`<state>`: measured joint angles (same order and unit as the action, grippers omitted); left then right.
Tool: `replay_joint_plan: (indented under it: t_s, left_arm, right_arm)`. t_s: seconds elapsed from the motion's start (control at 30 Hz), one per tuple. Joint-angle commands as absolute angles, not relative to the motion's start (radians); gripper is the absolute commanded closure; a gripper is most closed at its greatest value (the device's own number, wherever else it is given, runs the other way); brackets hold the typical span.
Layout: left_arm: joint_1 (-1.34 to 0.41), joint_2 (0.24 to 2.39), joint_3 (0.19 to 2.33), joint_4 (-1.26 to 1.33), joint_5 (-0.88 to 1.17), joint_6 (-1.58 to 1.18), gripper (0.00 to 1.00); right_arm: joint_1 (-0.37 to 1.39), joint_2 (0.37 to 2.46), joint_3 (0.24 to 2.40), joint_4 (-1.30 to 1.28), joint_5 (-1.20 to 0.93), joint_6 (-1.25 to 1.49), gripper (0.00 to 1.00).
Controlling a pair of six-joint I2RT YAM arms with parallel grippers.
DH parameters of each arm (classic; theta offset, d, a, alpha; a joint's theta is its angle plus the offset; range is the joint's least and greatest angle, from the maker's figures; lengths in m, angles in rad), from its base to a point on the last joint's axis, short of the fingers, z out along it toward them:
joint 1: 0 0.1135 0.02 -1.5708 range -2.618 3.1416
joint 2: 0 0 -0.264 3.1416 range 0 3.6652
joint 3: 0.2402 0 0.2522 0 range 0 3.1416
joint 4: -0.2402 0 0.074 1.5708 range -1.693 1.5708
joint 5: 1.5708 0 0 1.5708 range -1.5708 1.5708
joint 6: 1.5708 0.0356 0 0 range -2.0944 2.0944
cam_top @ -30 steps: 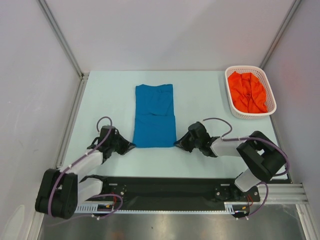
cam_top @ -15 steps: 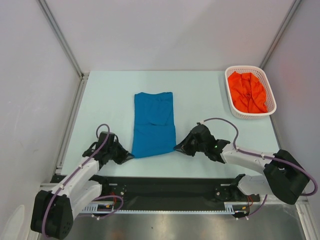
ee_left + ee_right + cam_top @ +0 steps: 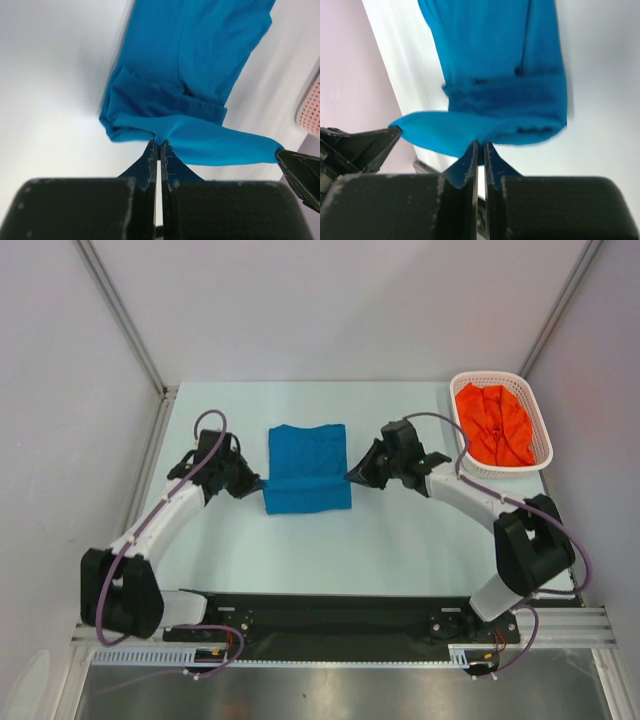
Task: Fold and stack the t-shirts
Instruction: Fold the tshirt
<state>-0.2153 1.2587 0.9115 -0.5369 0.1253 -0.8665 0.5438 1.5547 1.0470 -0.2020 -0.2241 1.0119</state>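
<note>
Corners of blue t-shirt (image 3: 308,468) in left hand (image 3: 259,483) and right hand (image 3: 351,476).

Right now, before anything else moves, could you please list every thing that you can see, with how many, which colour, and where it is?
blue t-shirt: one, medium blue, partly folded, middle of the table
orange-red t-shirt: one, bright orange-red, crumpled inside the basket
basket: one, white plastic lattice, far right corner of the table
table: one, pale, under everything
base rail: one, black, along the near edge
left arm: one, white and black, jaws shut on the blue t-shirt's left side
right arm: one, white and black, jaws shut on the blue t-shirt's right side
</note>
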Motion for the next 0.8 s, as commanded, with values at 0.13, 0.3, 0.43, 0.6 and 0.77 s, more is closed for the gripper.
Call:
replay_joint_plan:
  t_s: [0.13,0.3,0.43,0.6,0.77]
  left_arm:
    - [-0.167,1.531,1.175,-0.532,0.164,-0.769,1.0]
    - [-0.158,1.685,1.34,-0.534,0.17,-0.75,1.0]
    - [-0.155,1.764,1.423,-0.532,0.178,-0.735,1.0]
    - [-0.143,1.831,1.485,-0.519,0.19,-0.75,1.0]
    - [-0.13,1.871,1.515,-0.509,0.193,-0.764,1.0]
  right_arm:
    - [0.457,1.802,1.351,-0.262,-0.337,0.874,1.0]
    - [0.422,1.937,1.512,-0.259,-0.379,0.862,1.0]
    - [0.396,2.008,1.585,-0.249,-0.402,0.864,1.0]
    - [0.379,2.089,1.672,-0.244,-0.437,0.862,1.0]
    - [0.361,2.138,1.727,-0.227,-0.452,0.871,1.0]
